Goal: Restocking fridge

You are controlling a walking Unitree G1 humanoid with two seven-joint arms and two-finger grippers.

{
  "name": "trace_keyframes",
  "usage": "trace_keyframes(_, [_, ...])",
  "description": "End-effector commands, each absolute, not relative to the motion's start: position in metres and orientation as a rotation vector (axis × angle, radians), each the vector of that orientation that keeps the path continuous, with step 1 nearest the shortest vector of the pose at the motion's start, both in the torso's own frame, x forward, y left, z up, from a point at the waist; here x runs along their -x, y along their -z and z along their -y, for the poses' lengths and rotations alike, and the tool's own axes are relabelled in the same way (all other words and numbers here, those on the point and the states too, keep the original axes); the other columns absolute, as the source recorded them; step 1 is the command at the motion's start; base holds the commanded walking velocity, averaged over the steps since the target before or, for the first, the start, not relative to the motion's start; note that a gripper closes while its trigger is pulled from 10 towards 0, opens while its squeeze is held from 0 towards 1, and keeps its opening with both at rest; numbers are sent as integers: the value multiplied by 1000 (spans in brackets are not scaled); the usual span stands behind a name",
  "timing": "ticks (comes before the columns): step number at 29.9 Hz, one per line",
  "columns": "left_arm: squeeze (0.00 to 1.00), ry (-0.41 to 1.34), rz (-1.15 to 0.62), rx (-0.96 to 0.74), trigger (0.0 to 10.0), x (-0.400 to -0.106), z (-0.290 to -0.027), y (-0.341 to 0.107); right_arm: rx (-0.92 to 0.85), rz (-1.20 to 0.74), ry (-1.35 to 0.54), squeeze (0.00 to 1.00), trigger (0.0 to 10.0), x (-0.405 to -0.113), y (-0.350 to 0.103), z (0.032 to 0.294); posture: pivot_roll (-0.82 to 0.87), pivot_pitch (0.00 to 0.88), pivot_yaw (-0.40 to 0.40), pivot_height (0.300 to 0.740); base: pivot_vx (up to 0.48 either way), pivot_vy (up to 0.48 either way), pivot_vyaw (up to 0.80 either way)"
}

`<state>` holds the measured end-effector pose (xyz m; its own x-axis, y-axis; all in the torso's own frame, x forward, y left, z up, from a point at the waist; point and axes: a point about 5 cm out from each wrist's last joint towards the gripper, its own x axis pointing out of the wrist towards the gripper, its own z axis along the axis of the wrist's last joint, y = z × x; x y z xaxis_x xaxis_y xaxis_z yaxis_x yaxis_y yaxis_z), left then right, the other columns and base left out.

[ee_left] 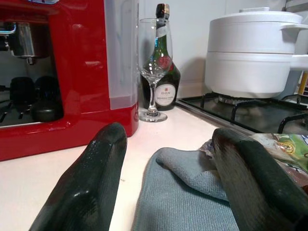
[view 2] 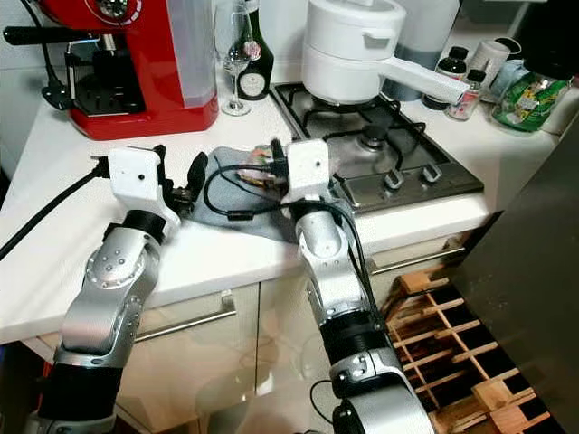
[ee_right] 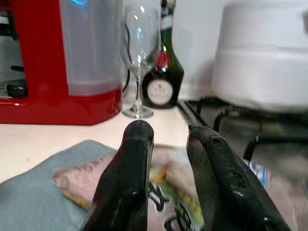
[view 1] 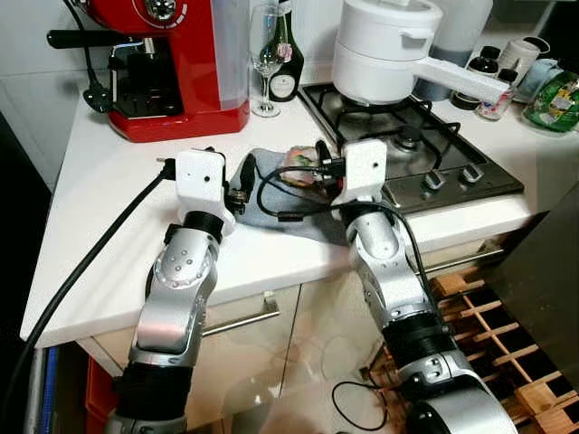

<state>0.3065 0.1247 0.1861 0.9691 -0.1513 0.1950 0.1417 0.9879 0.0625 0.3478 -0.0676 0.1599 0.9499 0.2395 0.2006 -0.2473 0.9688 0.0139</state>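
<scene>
A food packet [view 1: 303, 172] with a green and pink print lies on a grey-blue cloth [view 1: 303, 226] on the white counter, beside the gas hob. My right gripper [view 1: 318, 167] hovers just over the packet [ee_right: 168, 187], its fingers [ee_right: 137, 159] slightly open with nothing between them. My left gripper [view 1: 242, 185] stands open low over the cloth's left edge [ee_left: 183, 202], and the packet [ee_left: 279, 149] lies just beyond one finger. Black cables loop over the cloth between the two wrists.
A red espresso machine [view 1: 172, 63], a wine glass [view 1: 267, 54] and a dark bottle [view 1: 285, 68] stand at the back. A white pot [view 1: 389, 45] sits on the hob [view 1: 407, 136]. Small bottles and a green packet [view 1: 554, 101] are far right. A wooden rack [view 1: 488, 334] is below.
</scene>
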Motion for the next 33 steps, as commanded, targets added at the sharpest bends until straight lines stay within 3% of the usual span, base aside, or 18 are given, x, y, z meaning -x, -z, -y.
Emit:
trace_keyframes(1, [0,161,178,-44,10000,-306,-123,-182,-95,158,-229,0,10000,-349,-157,71,-44,0,-47,740,0,0,0])
trace_keyframes(5, [0,168,176,-52,10000,-306,-123,-183,-201,64,-206,0,10000,-346,-151,76,-40,0,-49,740,0,0,0])
trace_keyframes(9, [0,163,175,-54,10000,-305,-124,-182,-200,88,-211,0,10000,-337,-155,81,-44,0,-50,740,0,0,0])
trace_keyframes(10, [0,162,174,-54,10000,-305,-125,-182,-186,113,-210,753,10000,-334,-158,84,-45,0,-51,740,0,0,0])
trace_keyframes(11, [0,161,174,-54,10000,-305,-125,-182,-159,138,-208,1000,10000,-330,-160,88,-47,0,-51,740,0,0,0])
trace_keyframes(14, [0,163,174,-55,10000,-305,-124,-182,-104,179,-192,1000,10000,-323,-164,98,-52,0,-49,740,0,0,0])
trace_keyframes(19, [0,167,172,-54,10000,-306,-124,-182,-154,162,-143,1000,10000,-323,-166,111,-59,0,-46,740,0,0,0])
trace_keyframes(25, [0,186,169,-62,10000,-306,-121,-180,-389,53,-146,1000,10000,-334,-164,114,-57,0,-46,740,0,0,0])
trace_keyframes(33, [0,195,156,-79,10000,-304,-122,-176,-572,-45,-172,1000,10000,-343,-162,111,-48,0,-48,740,0,0,0])
